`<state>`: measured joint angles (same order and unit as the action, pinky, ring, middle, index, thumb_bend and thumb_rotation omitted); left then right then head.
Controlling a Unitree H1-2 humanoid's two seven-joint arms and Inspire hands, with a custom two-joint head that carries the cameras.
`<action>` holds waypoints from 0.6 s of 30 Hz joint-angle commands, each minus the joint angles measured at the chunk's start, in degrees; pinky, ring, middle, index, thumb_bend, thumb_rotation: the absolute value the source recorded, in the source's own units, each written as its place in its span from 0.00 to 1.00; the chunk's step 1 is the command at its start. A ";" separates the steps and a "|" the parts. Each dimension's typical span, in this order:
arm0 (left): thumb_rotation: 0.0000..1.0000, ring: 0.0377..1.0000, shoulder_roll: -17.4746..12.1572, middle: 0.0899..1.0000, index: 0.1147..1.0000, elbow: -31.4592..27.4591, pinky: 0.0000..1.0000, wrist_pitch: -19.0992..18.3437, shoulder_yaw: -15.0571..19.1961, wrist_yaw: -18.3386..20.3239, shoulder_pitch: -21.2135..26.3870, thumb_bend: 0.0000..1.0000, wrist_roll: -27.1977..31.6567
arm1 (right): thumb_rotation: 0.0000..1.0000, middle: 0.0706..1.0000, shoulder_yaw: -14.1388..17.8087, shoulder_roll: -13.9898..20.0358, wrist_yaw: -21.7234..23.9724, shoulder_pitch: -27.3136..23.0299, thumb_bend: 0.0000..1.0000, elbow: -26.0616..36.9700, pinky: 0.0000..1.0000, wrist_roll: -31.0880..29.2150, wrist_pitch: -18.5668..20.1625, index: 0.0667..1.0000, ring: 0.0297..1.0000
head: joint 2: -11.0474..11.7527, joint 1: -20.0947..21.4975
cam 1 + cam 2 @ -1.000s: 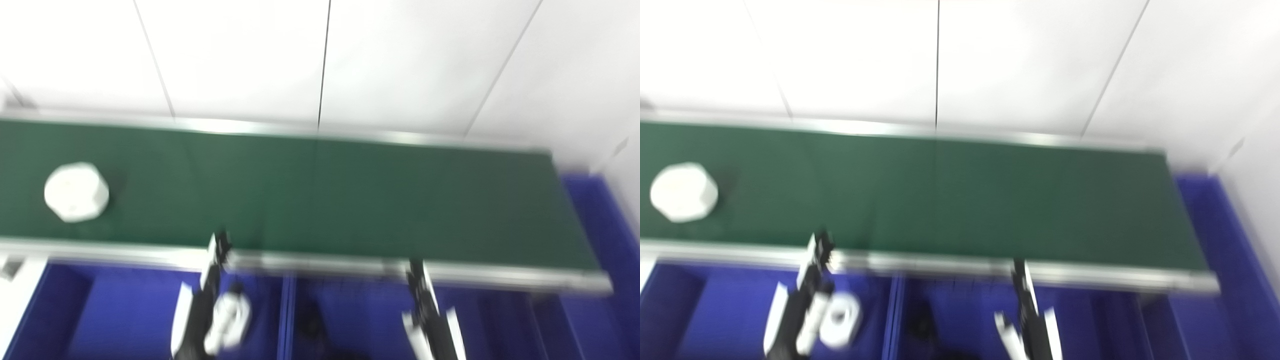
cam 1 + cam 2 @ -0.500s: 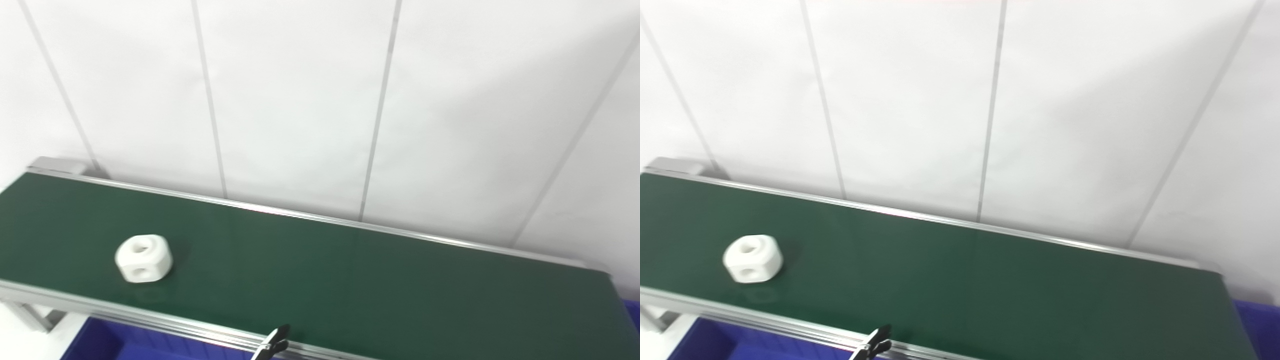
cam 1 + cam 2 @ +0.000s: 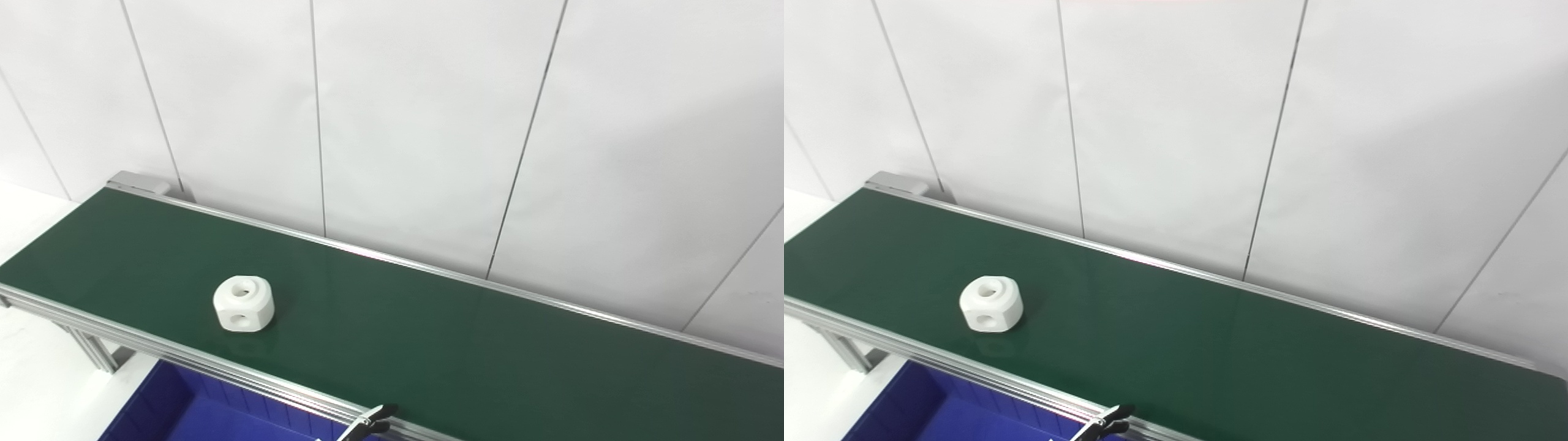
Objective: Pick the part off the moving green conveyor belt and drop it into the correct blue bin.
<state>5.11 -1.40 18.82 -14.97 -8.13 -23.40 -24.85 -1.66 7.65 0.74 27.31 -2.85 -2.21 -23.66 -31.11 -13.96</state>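
Left hand [image 3: 370, 424] is showing only dark fingertips at the bottom edge, near the conveyor belt [image 3: 429, 343]; whether it is spread or closed cannot be told. Right hand is out of sight. Riding the belt's left stretch, the white part [image 3: 244, 303] is sitting untouched, probably awaiting pickup. Below the belt's near rail, the blue bin [image 3: 919, 410] is showing more wall in the right eye view.

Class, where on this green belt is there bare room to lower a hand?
The conveyor belt lies bare from the white part rightward, between the far rail and near rail. Left of the part is bare too. Only fingertips crowd the near rail.
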 commanded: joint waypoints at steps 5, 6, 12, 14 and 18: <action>0.61 0.83 6.77 0.85 0.83 -3.50 0.67 -1.15 -5.03 -1.42 -0.25 0.66 -1.40 | 1.00 1.00 1.52 0.31 0.73 0.48 0.68 3.42 1.00 1.02 -3.20 1.00 1.00 | -1.27 -0.10; 0.61 0.83 6.71 0.84 0.83 -3.79 0.68 -1.46 -5.01 -1.32 -0.34 0.67 -1.32 | 1.00 1.00 1.52 0.17 0.76 0.58 0.68 3.60 1.00 1.15 -3.18 1.00 1.00 | -1.45 -0.05; 0.42 0.80 4.83 0.84 0.79 -10.06 0.64 -4.47 -5.07 1.46 -1.01 0.78 0.97 | 1.00 1.00 0.81 -0.77 1.22 1.10 0.66 4.79 1.00 1.02 -2.85 1.00 1.00 | -2.23 1.20; 0.42 0.76 3.09 0.80 0.76 -14.30 0.61 -4.81 -4.93 2.46 -0.31 0.80 0.21 | 1.00 1.00 0.53 -1.00 1.49 1.27 0.67 5.09 1.00 0.98 -2.18 1.00 1.00 | -2.49 1.16; 0.45 0.68 -2.78 0.72 0.71 -23.45 0.54 -7.60 -1.98 6.51 6.13 0.90 -5.15 | 1.00 1.00 0.22 -1.72 1.58 1.05 0.75 4.84 1.00 0.86 -1.75 1.00 1.00 | -2.63 1.13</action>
<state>3.64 -20.90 10.84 -17.47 -3.06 -22.08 -27.69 -1.41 6.37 1.96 28.29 0.42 -1.03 -23.64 -33.66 -12.92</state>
